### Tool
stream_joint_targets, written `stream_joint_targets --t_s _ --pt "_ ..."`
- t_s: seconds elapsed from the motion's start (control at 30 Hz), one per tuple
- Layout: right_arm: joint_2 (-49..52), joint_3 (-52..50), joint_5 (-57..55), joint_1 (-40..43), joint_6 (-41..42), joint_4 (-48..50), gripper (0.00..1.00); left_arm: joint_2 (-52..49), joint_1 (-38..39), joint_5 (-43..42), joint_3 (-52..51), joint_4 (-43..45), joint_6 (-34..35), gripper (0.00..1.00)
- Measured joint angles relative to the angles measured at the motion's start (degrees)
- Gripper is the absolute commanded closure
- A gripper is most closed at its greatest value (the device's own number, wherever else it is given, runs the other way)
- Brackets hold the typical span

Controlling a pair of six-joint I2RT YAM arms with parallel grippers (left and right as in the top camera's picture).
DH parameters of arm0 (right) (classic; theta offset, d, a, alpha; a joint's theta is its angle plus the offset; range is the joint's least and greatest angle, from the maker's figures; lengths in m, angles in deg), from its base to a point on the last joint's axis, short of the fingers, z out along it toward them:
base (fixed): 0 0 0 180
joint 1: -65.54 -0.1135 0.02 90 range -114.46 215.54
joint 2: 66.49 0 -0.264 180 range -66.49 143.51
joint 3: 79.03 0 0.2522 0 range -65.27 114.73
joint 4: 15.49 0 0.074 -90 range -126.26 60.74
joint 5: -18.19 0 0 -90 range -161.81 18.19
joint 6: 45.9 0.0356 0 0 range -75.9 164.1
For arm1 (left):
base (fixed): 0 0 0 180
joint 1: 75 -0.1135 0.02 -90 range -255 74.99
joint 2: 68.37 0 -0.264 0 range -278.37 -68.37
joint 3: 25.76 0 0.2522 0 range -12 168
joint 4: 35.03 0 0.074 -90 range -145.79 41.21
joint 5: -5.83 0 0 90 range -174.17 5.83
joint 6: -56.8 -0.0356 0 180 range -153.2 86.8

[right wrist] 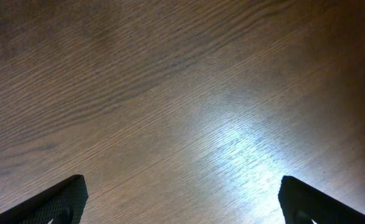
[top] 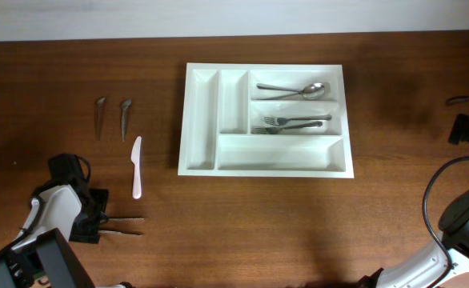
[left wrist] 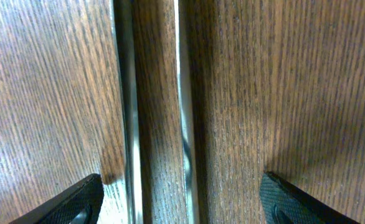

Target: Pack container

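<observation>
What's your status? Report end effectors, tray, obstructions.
Left end effector open, straddling two thin metal utensils. Right end effector open over bare table. Tray holds spoons and forks, three compartments empty. Nothing blocking it.

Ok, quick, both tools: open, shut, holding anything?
Left tool: open, gripping nothing; two metal handles lie on the table between its fingers.
Right tool: open, empty.

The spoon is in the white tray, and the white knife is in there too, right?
Not quite. The spoon is in the tray, but the white knife lies outside it on the table, to its left in the overhead view.
</observation>
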Motion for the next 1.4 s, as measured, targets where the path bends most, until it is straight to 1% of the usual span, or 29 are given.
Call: stream_joint_targets --t_s 0.17,0.4,0.73,0.9,1.03,1.17,1.27,1.4 --pt "0.0 0.0 0.0 0.0 0.0 0.0 0.01 0.0 0.0 -0.1 0.0 -0.1 0.1 0.17" --pt "0.0 0.0 0.0 0.0 0.0 0.0 0.01 0.0 -0.2 -1.7 0.0 -0.3 3.1 0.17" --pt "0.0 0.0 0.0 0.0 0.0 0.0 0.01 0.0 -0.3 -4.5 0.0 -0.9 4.3 0.18" --pt "0.0 0.0 0.0 0.0 0.0 0.0 0.01 0.0 -0.3 -6.0 0.0 -0.9 4.3 0.3" --pt "0.0 0.0 0.0 0.0 0.0 0.0 0.02 0.0 -0.3 -7.0 0.0 -1.1 4.4 0.47" --pt "0.0 0.0 0.0 0.0 0.0 0.0 0.01 0.0 -0.3 -7.6 0.0 -1.4 4.3 0.58" --pt "0.0 0.0 0.0 0.0 0.0 0.0 0.01 0.0 -0.3 -7.8 0.0 -1.5 4.3 0.64" --pt "0.0 0.0 0.0 0.0 0.0 0.0 0.01 0.0 -0.3 -7.9 0.0 -1.6 4.0 0.65"
